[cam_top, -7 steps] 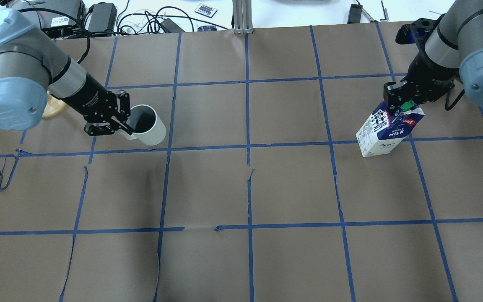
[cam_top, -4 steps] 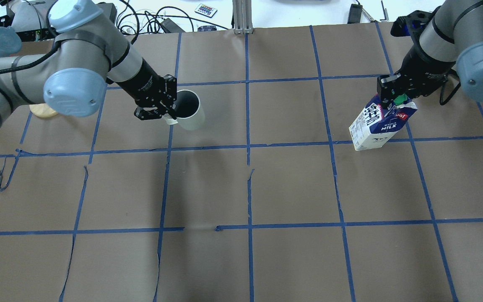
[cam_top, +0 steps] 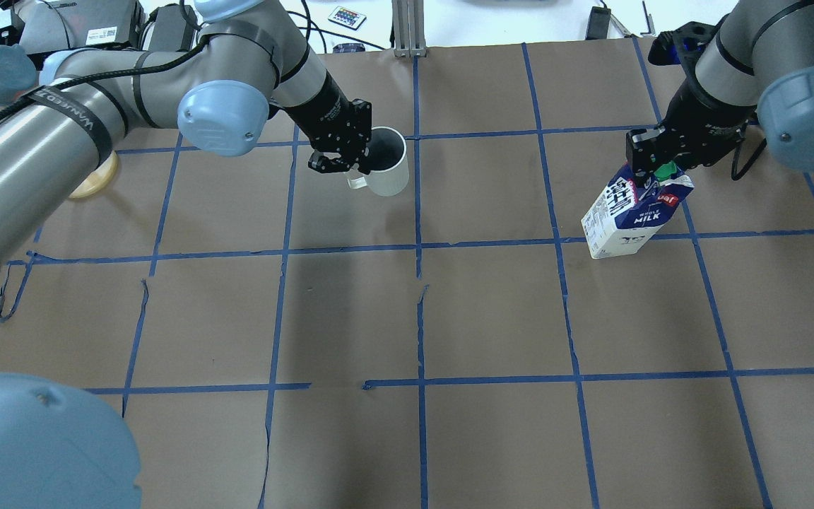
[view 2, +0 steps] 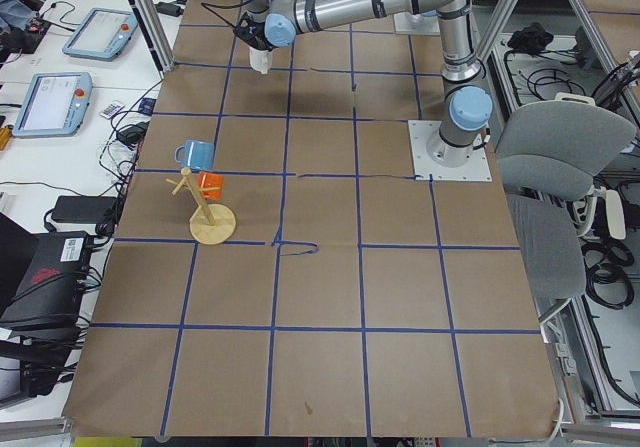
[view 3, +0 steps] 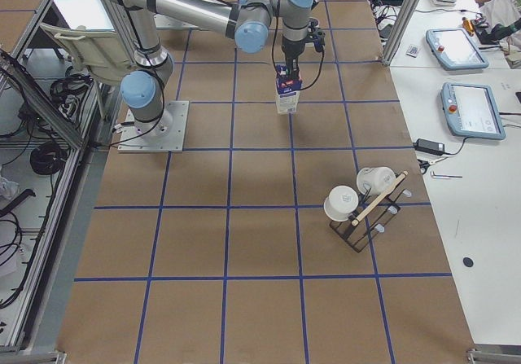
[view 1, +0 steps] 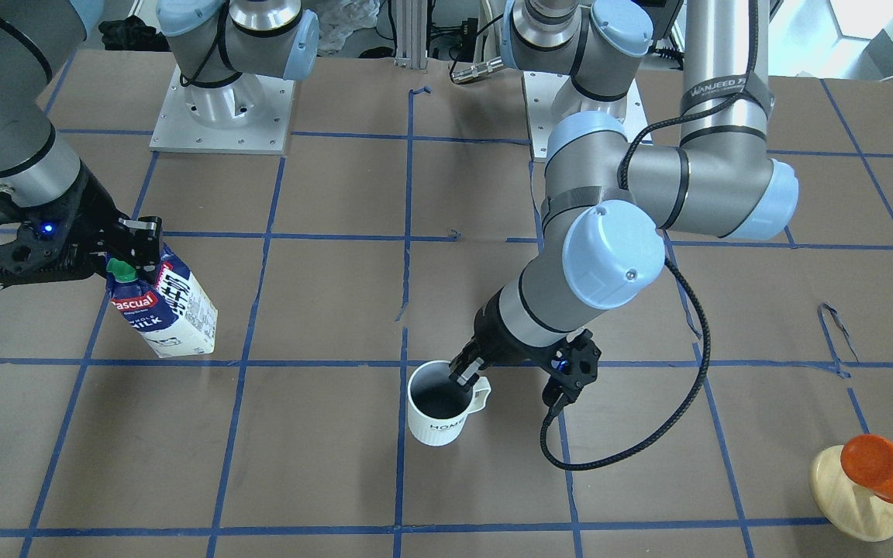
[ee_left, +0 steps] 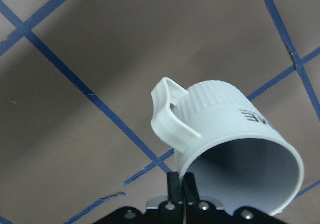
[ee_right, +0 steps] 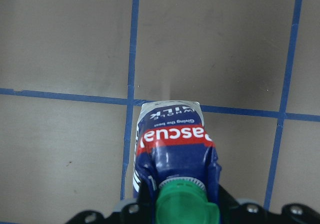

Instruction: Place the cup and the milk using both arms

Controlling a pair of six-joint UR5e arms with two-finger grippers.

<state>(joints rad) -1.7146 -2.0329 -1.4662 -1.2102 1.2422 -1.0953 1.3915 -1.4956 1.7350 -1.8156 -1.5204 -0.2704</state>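
Observation:
The white cup (cam_top: 387, 164) with a dark inside hangs above the table near the centre line. My left gripper (cam_top: 359, 161) is shut on its rim beside the handle. The cup also shows in the front view (view 1: 439, 403) and, with its handle, in the left wrist view (ee_left: 235, 149). The blue and white milk (cam_top: 633, 211) with a green cap hangs tilted above the table. My right gripper (cam_top: 651, 173) is shut on its gabled top. The milk also shows in the front view (view 1: 167, 310) and the right wrist view (ee_right: 172, 149).
A wooden mug tree (view 1: 861, 484) with an orange mug (view 1: 880, 465) stands near the table's left end. A rack with white mugs (view 3: 362, 205) stands towards the right end. Blue tape lines grid the brown table paper (cam_top: 492, 311). Cables and devices (cam_top: 167, 28) lie past the far edge.
My left arm has carried the cup far to the right and further away, towards the centre line. My right arm has moved the milk a little left and away.

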